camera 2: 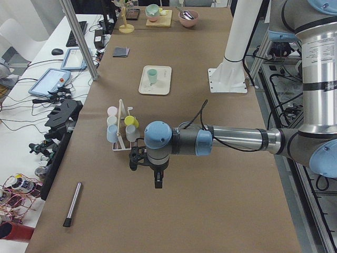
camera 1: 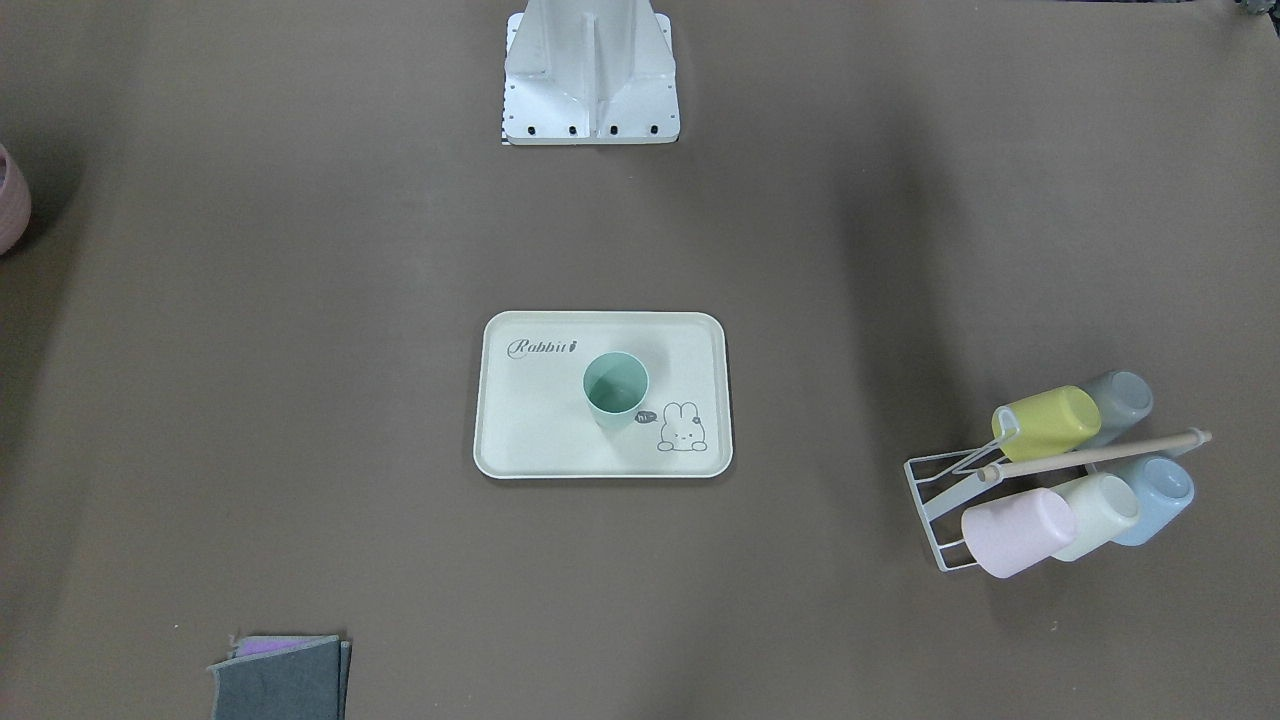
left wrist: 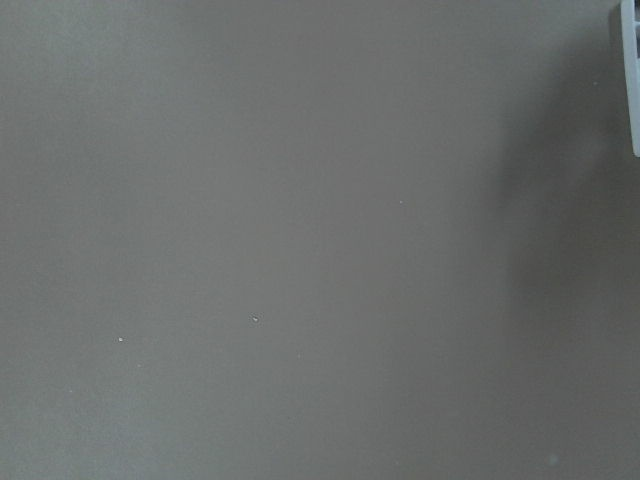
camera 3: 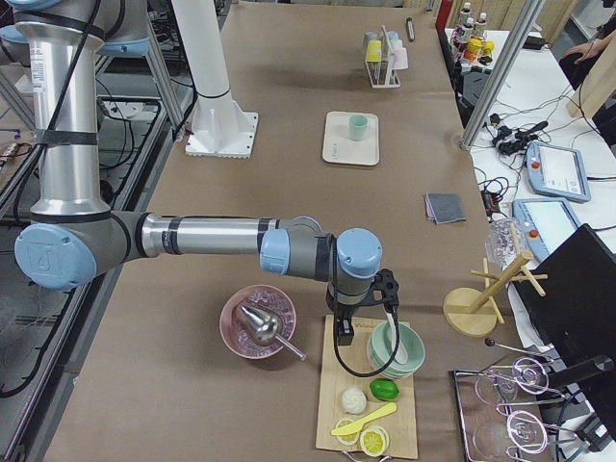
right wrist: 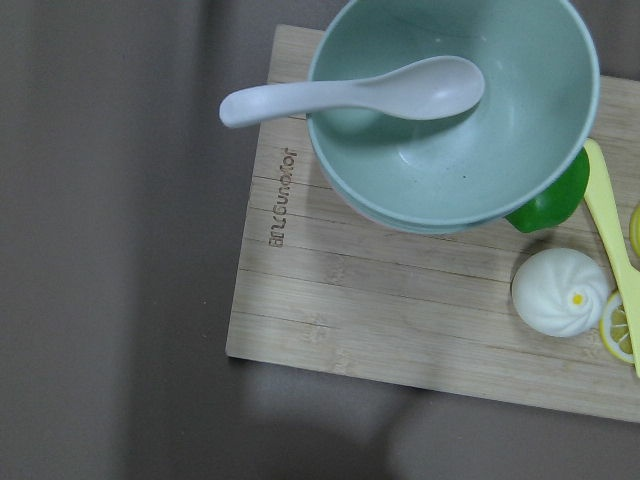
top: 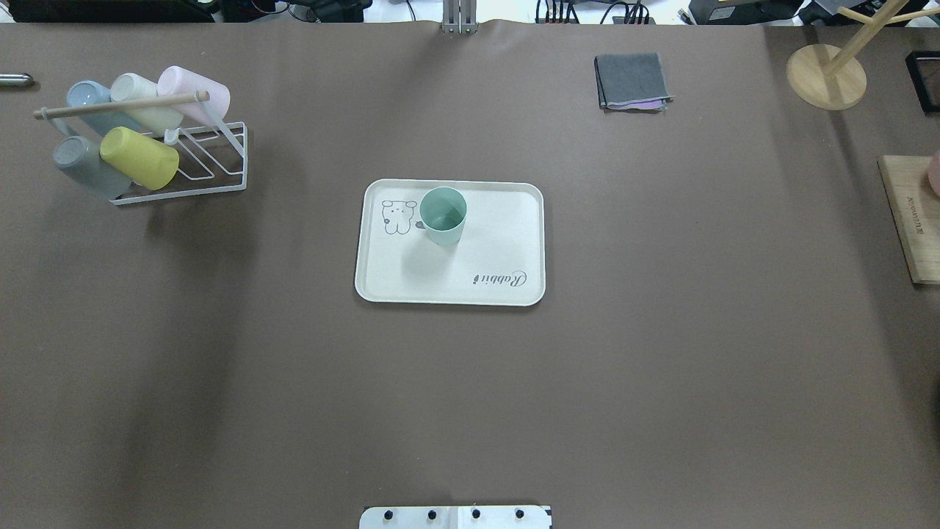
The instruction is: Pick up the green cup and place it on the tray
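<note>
The green cup (top: 443,214) stands upright on the cream tray (top: 499,242) at mid-table, beside the bunny drawing; it also shows in the front view (camera 1: 615,388) on the tray (camera 1: 540,430). No gripper is near it. My left gripper (camera 2: 157,181) shows only in the exterior left view, hanging over bare table near the cup rack; I cannot tell if it is open or shut. My right gripper (camera 3: 343,333) shows only in the exterior right view, over a wooden board; I cannot tell its state either.
A white wire rack (top: 213,165) with several cups lies at the table's left end. A folded grey cloth (top: 631,81) is at the far side. A wooden board (right wrist: 400,310) with a mint bowl (right wrist: 470,160) and spoon, a pink bowl (camera 3: 260,322) and a mug tree (top: 826,73) are at the right end.
</note>
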Available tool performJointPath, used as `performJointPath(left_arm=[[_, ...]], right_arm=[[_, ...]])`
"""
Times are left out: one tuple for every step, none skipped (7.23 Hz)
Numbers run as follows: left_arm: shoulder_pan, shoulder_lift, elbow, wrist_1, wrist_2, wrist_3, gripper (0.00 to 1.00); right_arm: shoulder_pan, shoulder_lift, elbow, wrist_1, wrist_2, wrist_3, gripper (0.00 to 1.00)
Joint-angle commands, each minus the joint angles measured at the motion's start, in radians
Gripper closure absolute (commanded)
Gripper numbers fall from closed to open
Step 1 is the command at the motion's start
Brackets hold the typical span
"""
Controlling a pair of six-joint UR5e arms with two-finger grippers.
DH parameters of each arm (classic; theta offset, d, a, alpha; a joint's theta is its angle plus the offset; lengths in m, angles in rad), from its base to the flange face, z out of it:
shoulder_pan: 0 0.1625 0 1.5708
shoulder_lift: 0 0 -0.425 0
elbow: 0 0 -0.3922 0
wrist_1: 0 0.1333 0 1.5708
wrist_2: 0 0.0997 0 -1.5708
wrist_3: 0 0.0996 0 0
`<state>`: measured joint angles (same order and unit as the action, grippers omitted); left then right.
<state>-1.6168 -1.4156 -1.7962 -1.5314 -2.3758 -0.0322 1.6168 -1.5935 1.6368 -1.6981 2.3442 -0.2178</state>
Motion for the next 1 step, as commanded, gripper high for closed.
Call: performJointPath(left_arm=[[0.000,0.006,-0.014,0.004,0.000,0.000,0.02]], right_arm=[[0.000,0.003,0.000,0.000,0.004,0.000,0.00]])
